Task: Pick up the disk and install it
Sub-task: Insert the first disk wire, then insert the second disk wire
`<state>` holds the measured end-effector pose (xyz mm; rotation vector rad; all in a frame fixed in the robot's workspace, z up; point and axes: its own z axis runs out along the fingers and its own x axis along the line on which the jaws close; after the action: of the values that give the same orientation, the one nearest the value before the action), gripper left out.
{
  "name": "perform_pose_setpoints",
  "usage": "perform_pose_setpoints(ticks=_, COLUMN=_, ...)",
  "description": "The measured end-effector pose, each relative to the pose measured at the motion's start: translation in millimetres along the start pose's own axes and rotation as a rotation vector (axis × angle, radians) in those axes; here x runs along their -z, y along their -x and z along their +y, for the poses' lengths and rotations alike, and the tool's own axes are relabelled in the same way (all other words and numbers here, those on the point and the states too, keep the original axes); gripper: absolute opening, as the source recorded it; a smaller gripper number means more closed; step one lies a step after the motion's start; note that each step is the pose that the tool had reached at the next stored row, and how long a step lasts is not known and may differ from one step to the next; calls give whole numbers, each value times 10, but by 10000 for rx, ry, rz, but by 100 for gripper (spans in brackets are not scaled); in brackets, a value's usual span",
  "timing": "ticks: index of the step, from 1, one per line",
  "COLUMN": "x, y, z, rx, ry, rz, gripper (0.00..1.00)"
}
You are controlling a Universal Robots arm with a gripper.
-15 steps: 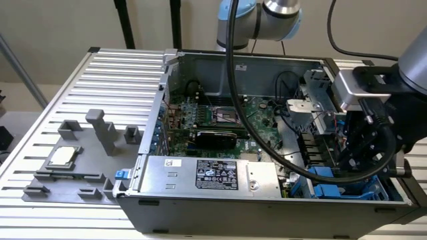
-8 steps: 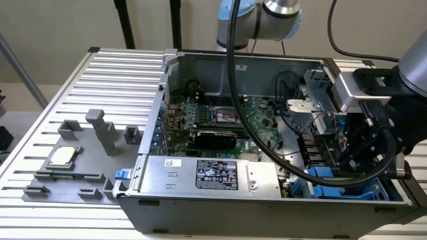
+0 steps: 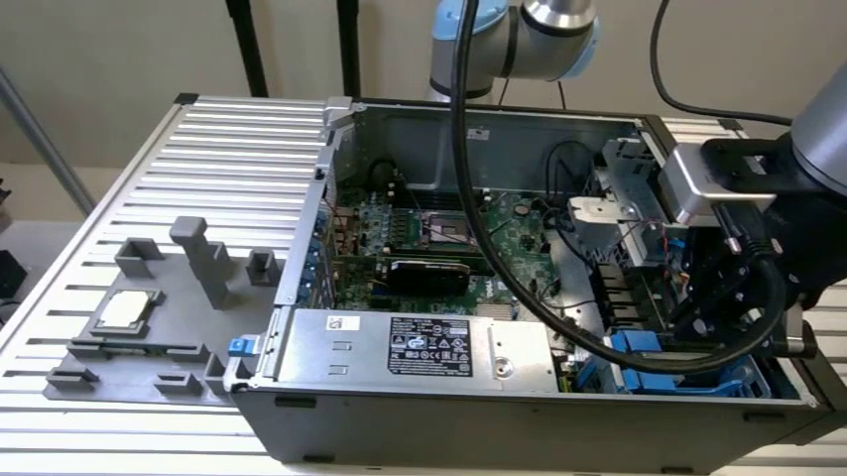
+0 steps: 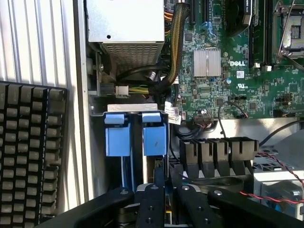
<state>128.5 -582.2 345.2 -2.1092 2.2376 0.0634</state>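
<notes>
- Gripper [image 4: 168, 205] low in the drive bay just beside the power supply [image 4: 126, 21]; fingers [image 4: 151, 209] close together and seemingly clamped on a thin dark edge, judged to be the disk [image 4: 154, 137] standing on its side.
- Blue carrier end of the disk near the power supply's cable end, in the same metal bay, right alongside a second blue carrier [image 4: 117, 137].
- Not seated for certain: hard to tell how deep in the slot, with the lower part hidden behind the fingers.
- Risk of jamming: a slight tilt against the bay rails could wedge the carrier, and pushing on would strain the blue plastic.
- Risk of scraping the neighbouring carrier, since almost touching it.
- Risk of snagging: red and black wires [image 4: 270, 199] close to the gripper body, on the far side from the power supply, and liable to catch on any sideways shift.
- Risk from the arm's own thick black cable [image 3: 530, 288], draped across the open case [image 3: 304, 248] past the power supply and over the motherboard [image 4: 237, 71]; could drag on components.
- Sleeved cable bundle [image 4: 175, 42] running out of the power supply toward the bay, crowding that corner.
- Row of black connectors [image 4: 218, 149] just beyond the bay from the power supply, narrowing the room there.
- On the slatted table [image 3: 225, 149], well apart from the power supply toward the exterior view's left: grey fixture [image 3: 198, 258] with a small square chip [image 3: 126, 309], out of the way.
</notes>
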Motion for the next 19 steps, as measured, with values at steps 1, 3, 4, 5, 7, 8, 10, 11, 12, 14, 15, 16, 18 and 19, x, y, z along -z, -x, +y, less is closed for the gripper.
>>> perform_pose_setpoints(ticks=1, x=-1, y=-1, z=-1, rx=0, ry=0, rz=0, gripper=0)
perform_pose_setpoints(ticks=3, x=-3, y=-1, z=-3, rx=1, ry=0, rz=2, gripper=0)
perform_pose_setpoints(ticks=4, x=-6, y=-2, z=-4, rx=2, ry=-1, rz=0, gripper=0)
perform_pose_setpoints(ticks=5, x=-7, y=-2, z=-4, rx=2, ry=-1, rz=0, gripper=0)
perform_pose_setpoints(ticks=7, x=-11, y=-3, z=-6, rx=5, ry=-3, rz=0, gripper=0)
perform_pose_setpoints(ticks=8, x=-14, y=-3, z=-6, rx=6, ry=-4, rz=-1, gripper=0)
perform_pose_setpoints(ticks=10, x=-19, y=-4, z=-8, rx=9, ry=-6, rz=-1, gripper=0)
perform_pose_setpoints(ticks=11, x=-21, y=-4, z=-8, rx=10, ry=-7, rz=-1, gripper=0)
perform_pose_setpoints(ticks=12, x=-24, y=-5, z=-9, rx=11, ry=-8, rz=0, gripper=0)
perform_pose_setpoints(ticks=14, x=-29, y=-6, z=-10, rx=13, ry=-9, rz=0, gripper=0)
perform_pose_setpoints(ticks=15, x=-33, y=-6, z=-10, rx=14, ry=-10, rz=-2, gripper=0)
perform_pose_setpoints(ticks=16, x=-37, y=-7, z=-11, rx=15, ry=-11, rz=-2, gripper=0)
perform_pose_setpoints(ticks=18, x=-45, y=-8, z=-12, rx=19, ry=-14, rz=-2, gripper=0)
perform_pose_setpoints(ticks=19, x=-50, y=-9, z=-12, rx=20, ry=-16, rz=-1, gripper=0)
